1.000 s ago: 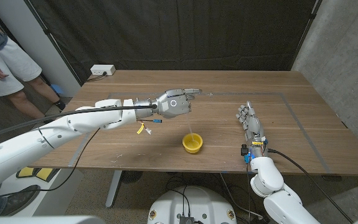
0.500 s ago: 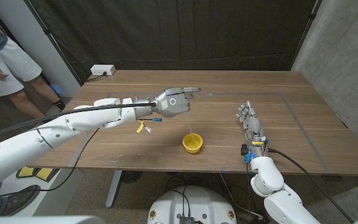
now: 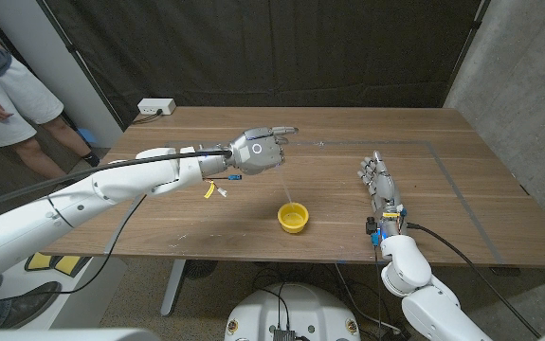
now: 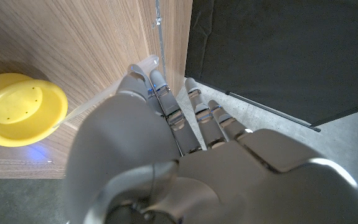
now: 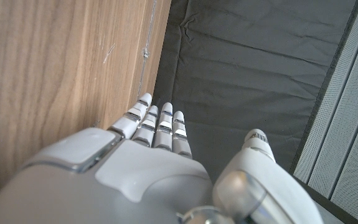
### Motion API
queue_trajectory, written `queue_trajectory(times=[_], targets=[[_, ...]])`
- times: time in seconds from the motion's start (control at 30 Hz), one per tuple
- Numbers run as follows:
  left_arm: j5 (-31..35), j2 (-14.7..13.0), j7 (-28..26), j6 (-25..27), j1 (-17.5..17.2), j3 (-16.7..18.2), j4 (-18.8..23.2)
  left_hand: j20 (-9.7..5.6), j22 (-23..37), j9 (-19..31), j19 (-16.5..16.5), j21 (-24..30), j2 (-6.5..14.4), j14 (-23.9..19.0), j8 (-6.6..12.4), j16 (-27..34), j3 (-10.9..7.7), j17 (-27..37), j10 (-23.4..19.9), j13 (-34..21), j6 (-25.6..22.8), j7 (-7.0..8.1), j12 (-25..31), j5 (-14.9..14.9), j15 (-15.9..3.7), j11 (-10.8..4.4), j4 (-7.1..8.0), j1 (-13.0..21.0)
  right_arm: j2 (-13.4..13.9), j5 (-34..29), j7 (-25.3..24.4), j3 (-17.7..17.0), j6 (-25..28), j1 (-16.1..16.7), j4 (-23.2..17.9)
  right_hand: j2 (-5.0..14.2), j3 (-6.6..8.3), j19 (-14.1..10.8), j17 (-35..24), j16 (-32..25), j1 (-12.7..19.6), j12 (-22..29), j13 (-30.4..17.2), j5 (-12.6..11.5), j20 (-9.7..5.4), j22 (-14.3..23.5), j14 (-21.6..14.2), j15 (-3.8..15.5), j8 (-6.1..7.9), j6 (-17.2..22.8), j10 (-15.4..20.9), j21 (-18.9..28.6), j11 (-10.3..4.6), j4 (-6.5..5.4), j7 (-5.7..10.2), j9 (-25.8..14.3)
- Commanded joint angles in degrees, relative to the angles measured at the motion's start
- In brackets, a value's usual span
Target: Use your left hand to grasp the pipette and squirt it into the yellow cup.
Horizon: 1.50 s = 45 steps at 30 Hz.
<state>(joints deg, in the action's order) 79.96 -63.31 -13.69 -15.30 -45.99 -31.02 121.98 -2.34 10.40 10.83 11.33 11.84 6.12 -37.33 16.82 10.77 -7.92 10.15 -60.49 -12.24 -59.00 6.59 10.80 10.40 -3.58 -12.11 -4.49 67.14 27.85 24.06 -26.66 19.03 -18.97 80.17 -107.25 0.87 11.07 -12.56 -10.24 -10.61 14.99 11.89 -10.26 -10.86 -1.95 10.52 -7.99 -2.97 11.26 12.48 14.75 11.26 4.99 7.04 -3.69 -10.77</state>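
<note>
Fingers (image 4: 166, 109) of the left hand (image 3: 259, 151) grasp the pipette (image 4: 98, 104), held above the table (image 3: 462, 189); its clear tip slants toward the yellow cup (image 3: 293, 218), which stands at five o'clock from that hand. The right hand (image 3: 380, 186), at three o'clock from the cup, has its fingers extended together, released.

Yellow cup (image 3: 293, 219); wood-grain table (image 3: 443, 170)
</note>
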Motion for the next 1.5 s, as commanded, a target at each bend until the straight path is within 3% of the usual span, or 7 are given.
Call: queue_trajectory(times=[0.03,0.3,0.9,1.5], targets=[[-4.7,-0.9,1.6,3.2,-3.1,3.1,0.4,0.18,0.1,0.3,-0.2,0.0,-0.1,0.2,-0.3,0.0,-0.37,0.0,0.3,-0.1,0.4,-0.16,-0.1,0.1,-7.29,0.01,0.07,-0.4,0.5,0.1,0.4,0.3,1.3,-0.8,-0.5,0.55,-0.14,-0.5,-0.2,-0.1,0.3,0.3,-0.3,0.2,-0.04,0.2,-0.4,-0.11,0.01,0.7,0.7,0.5,0.02,-0.04,0.06,-0.1],[-8.4,-1.4,1.4,6.3,-6.3,5.4,0.7,0.36,0.1,0.3,-0.2,0.1,-0.1,0.3,-0.52,-0.1,-0.41,0.0,0.6,-0.1,0.9,-0.06,-0.1,0.1,-7.29,-0.01,0.1,-0.6,1.2,0.3,1.0,0.7,2.8,-2.0,-1.0,0.56,-0.16,-0.5,-0.2,0.0,0.3,0.3,-0.3,0.2,-0.03,0.2,-0.3,-0.1,0.0,0.7,0.7,0.5,0.09,-0.03,0.05,-0.1],[-17.6,-3.0,2.1,16.9,-16.8,11.6,1.7,0.53,0.1,0.3,-0.1,0.1,0.0,0.2,-0.52,0.1,-0.58,0.0,0.7,-0.1,0.9,-0.17,0.1,0.1,-7.23,-0.02,0.07,-0.6,1.9,0.6,2.1,1.6,4.9,-4.4,-1.3,0.59,-0.18,-0.5,-0.2,0.0,0.4,0.3,-0.3,0.2,-0.03,0.2,-0.4,-0.03,-0.03,0.7,0.7,0.5,-0.03,0.02,0.02,-0.1],[-27.0,-0.8,3.5,30.4,-24.9,15.3,2.0,0.62,0.1,0.4,-0.1,0.1,0.0,0.1,-0.54,0.1,-0.79,0.0,0.8,-0.1,1.0,-0.44,0.2,0.1,-7.17,-0.02,0.02,-0.6,2.6,2.0,4.3,2.6,7.0,-7.1,-0.5,0.64,-0.18,-0.5,-0.2,0.0,0.5,0.3,-0.3,0.2,-0.04,0.2,-0.4,-0.11,-0.04,0.7,0.7,0.5,-0.06,0.06,0.01,-0.1]])
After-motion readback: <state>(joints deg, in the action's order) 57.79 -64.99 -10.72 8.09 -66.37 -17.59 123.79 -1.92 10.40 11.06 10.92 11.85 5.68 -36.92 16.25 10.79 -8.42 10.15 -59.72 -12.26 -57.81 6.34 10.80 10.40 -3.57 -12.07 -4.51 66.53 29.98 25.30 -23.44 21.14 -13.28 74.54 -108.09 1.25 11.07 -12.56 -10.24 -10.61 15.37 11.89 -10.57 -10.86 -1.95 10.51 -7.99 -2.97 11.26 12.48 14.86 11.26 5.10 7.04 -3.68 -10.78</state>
